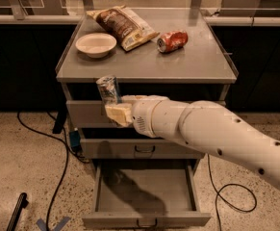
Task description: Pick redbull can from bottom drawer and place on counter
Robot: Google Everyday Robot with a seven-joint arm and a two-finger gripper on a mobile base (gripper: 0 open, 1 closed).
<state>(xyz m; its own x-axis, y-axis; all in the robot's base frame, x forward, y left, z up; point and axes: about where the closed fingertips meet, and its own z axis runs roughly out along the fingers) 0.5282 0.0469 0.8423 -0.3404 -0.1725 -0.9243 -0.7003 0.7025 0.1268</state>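
My gripper (116, 110) is shut on the redbull can (108, 89), a slim silver-and-blue can held upright in front of the cabinet's top edge, at the left front of the counter (144, 64). The can's top reaches about the level of the counter rim. The white arm (211, 134) reaches in from the right. The bottom drawer (146, 196) stands pulled open below, its inside bare with the arm's shadow on it.
On the counter lie a white bowl (95, 44), a brown chip bag (122, 25) and a red soda can (172, 41) on its side. Two shallower drawers (144, 148) are shut. Cables (57, 177) run over the speckled floor on both sides.
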